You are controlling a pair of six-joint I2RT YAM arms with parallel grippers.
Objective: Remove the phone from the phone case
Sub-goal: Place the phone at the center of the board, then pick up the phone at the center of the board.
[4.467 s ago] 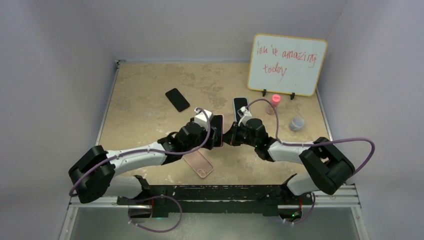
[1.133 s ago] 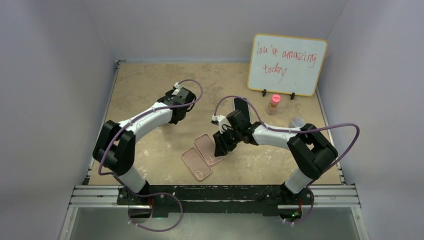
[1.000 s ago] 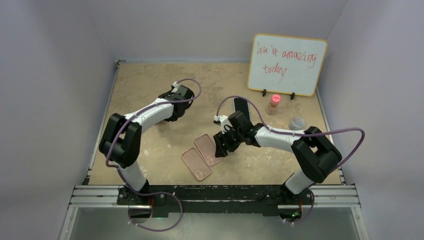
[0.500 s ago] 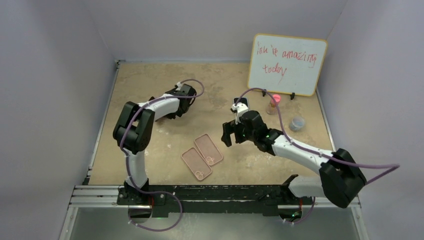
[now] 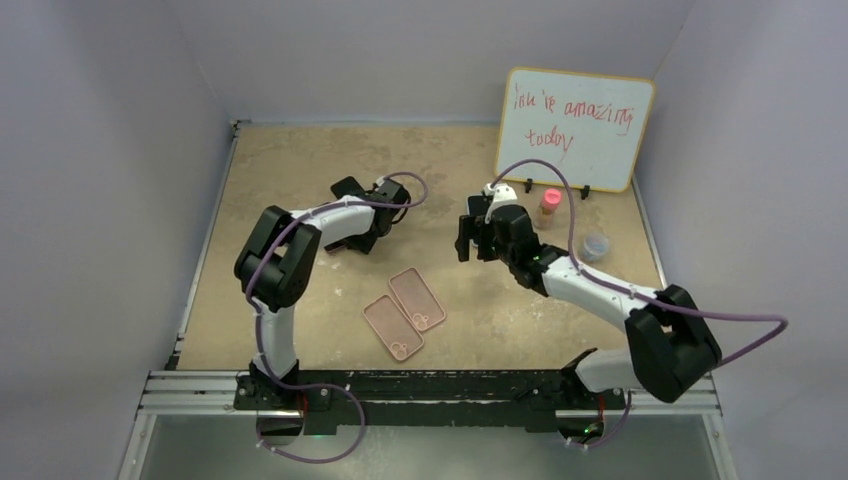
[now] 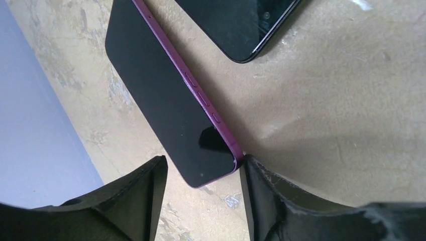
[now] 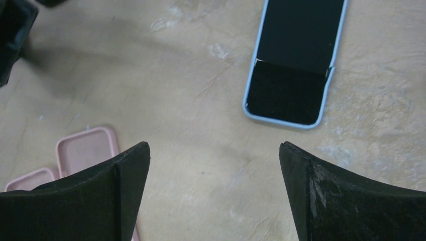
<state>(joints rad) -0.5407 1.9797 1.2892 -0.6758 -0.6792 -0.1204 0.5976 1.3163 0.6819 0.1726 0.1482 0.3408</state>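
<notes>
well left of the whiteboard the left gripper stands parted around the corner of a purple phone, while nearer it the right gripper hangs spread wide by the blue-cased phone and should centre across its long edges before closing.

**Bystander objects on the counter, located from the whiteboard.**
A whiteboard with a yellow frame and red handwriting stands upright on two black feet at the far right of the tan, mottled counter, close to the pale lavender back wall. Just in front of the whiteboard's lower edge, between the feet, a small bottle with a pink cap and an orange-brown body stands upright. A low clear container with a bluish top sits further forward, in front of the whiteboard's right half and apart from the bottle. Opposite the whiteboard, a metal rail runs along the counter's near edge.
</notes>
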